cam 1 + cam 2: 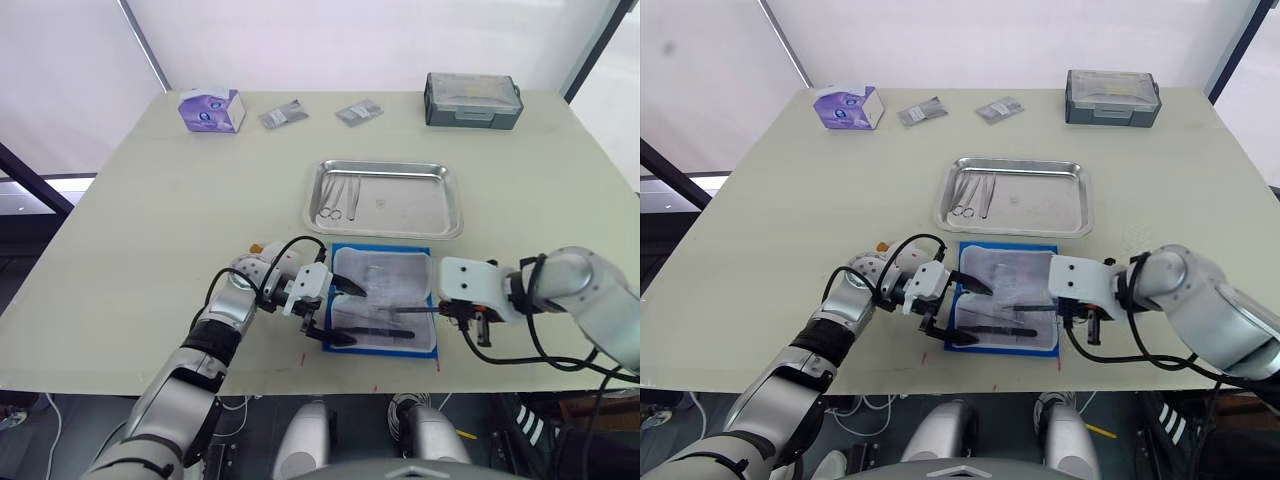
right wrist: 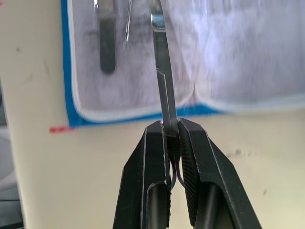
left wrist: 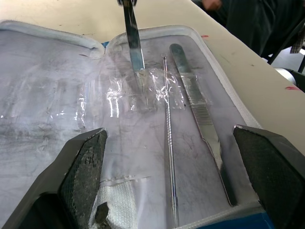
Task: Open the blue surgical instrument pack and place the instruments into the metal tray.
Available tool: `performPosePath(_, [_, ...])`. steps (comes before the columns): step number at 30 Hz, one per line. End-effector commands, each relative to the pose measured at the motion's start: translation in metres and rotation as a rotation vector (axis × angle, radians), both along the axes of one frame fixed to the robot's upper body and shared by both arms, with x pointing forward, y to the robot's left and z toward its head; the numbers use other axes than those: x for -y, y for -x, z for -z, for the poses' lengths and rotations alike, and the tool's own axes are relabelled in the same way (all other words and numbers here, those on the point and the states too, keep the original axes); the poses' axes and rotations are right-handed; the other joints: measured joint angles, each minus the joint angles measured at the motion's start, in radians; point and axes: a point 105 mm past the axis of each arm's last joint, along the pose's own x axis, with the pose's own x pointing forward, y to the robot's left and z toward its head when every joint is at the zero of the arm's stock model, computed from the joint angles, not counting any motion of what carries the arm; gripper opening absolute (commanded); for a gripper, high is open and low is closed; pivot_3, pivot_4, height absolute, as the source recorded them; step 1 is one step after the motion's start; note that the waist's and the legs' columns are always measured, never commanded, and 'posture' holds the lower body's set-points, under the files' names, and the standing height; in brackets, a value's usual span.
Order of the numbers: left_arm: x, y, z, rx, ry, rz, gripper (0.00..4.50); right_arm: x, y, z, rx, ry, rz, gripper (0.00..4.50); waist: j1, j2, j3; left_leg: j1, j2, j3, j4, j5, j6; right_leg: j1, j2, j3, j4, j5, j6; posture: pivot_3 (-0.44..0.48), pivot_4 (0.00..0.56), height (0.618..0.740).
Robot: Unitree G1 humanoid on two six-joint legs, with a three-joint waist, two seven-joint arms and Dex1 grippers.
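Observation:
The blue surgical instrument pack (image 1: 384,249) lies open near the table's front edge, its grey-white lining up. My left gripper (image 1: 352,315) is open, its fingers (image 3: 81,171) straddling the pack's left side over a thin probe (image 3: 167,143) and a flat silver handle (image 3: 200,119). At the pack's right edge my right gripper (image 2: 171,128) is shut on a thin silver instrument (image 2: 164,90) that reaches over the lining. Behind the pack stands the metal tray (image 1: 440,195), with a few ring-handled instruments (image 1: 338,200) in its left end.
Along the far edge are a purple tissue box (image 1: 212,110), two grey foil packets (image 1: 283,114) (image 1: 358,111) and a dark grey lidded box (image 1: 472,100). Red marks (image 1: 437,366) sit on the table by the pack's front corners.

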Motion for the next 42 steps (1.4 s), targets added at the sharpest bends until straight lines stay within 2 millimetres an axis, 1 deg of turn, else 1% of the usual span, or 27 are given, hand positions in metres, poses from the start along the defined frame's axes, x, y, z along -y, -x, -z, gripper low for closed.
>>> performPosePath(1, [-0.01,0.028,0.054,-0.188,-0.186,0.017,4.5,0.01,0.002,-0.018,0.056,-0.016,-0.016,0.07,0.001,0.0,0.0,0.0,0.0,0.0,0.0,0.0,0.0,0.0,0.0,0.0,0.0,0.0,0.0,0.0,0.15,0.727])
performPosePath(9, [-0.009,0.026,0.053,-0.184,-0.182,0.014,4.5,0.027,0.005,-0.031,0.069,-0.055,0.028,0.07,0.0,0.001,-0.001,0.001,0.0,0.0,0.0,0.0,0.0,0.002,0.0,0.0,-0.002,0.0,0.0,0.0,0.15,0.727])
performPosePath(11, [-0.009,0.027,0.054,-0.185,-0.18,0.014,4.5,0.029,-0.003,-0.039,0.098,-0.109,0.079,0.07,0.0,0.001,-0.001,0.002,0.0,0.0,0.0,0.0,0.0,0.003,0.0,0.0,-0.002,0.0,0.0,0.0,0.15,0.727])
performPosePath(14, [-0.009,0.026,0.054,-0.184,-0.177,0.013,4.5,0.026,-0.028,-0.049,0.162,-0.235,0.205,0.07,-0.003,0.001,-0.002,0.004,0.0,0.0,-0.001,0.0,0.0,0.005,0.0,0.0,-0.003,0.0,0.0,0.0,0.15,0.727])
performPosePath(18, [-0.007,0.026,0.053,-0.181,-0.173,0.012,4.5,0.017,-0.054,-0.051,0.187,-0.371,0.353,0.07,0.001,0.002,-0.003,0.004,0.0,-0.001,-0.002,0.0,0.0,0.006,0.0,0.0,-0.004,0.0,0.0,0.0,0.15,0.727])
performPosePath(22, [-0.007,0.026,0.053,-0.179,-0.168,0.01,4.5,-0.003,-0.085,-0.053,0.206,-0.512,0.511,0.07,-0.001,0.002,-0.003,0.004,-0.001,-0.002,-0.002,0.0,0.0,0.006,0.0,0.001,-0.004,0.0,0.0,0.0,0.15,0.727])
performPosePath(25, [-0.007,0.027,0.053,-0.179,-0.166,0.008,4.5,-0.017,-0.101,-0.053,0.199,-0.561,0.58,0.07,-0.002,0.006,-0.005,0.005,-0.001,-0.002,-0.003,0.0,0.0,0.007,0.001,0.001,-0.003,0.0,0.0,0.0,0.15,0.727])
performPosePath(27, [-0.007,0.027,0.054,-0.18,-0.164,0.005,4.5,-0.027,-0.116,-0.049,0.206,-0.567,0.638,0.07,0.0,0.006,-0.005,0.004,-0.001,-0.003,-0.003,0.0,0.0,0.006,0.001,0.001,-0.003,0.0,0.0,0.0,0.15,0.727])
performPosePath(30, [-0.008,0.027,0.054,-0.18,-0.163,0.001,4.5,-0.039,-0.131,-0.044,0.206,-0.563,0.678,0.07,-0.002,0.006,-0.006,0.004,-0.002,-0.003,-0.003,0.0,0.0,0.006,0.001,0.001,-0.003,0.0,0.0,0.0,0.15,0.727])
performPosePath(37, [-0.008,0.028,0.054,-0.181,-0.16,-0.005,4.5,-0.057,-0.158,-0.037,0.212,-0.558,0.711,0.07,-0.006,0.007,-0.006,0.004,-0.002,-0.002,-0.004,0.0,0.0,0.006,0.001,0.001,-0.003,0.0,0.0,0.0,0.15,0.727])
performPosePath(42, [-0.008,0.029,0.054,-0.183,-0.16,-0.004,4.5,-0.069,-0.175,-0.024,0.192,-0.546,0.725,0.07,-0.007,0.007,-0.006,0.005,-0.002,-0.002,-0.004,0.0,0.0,0.006,0.001,0.001,-0.003,0.0,0.0,0.0,0.15,0.727])
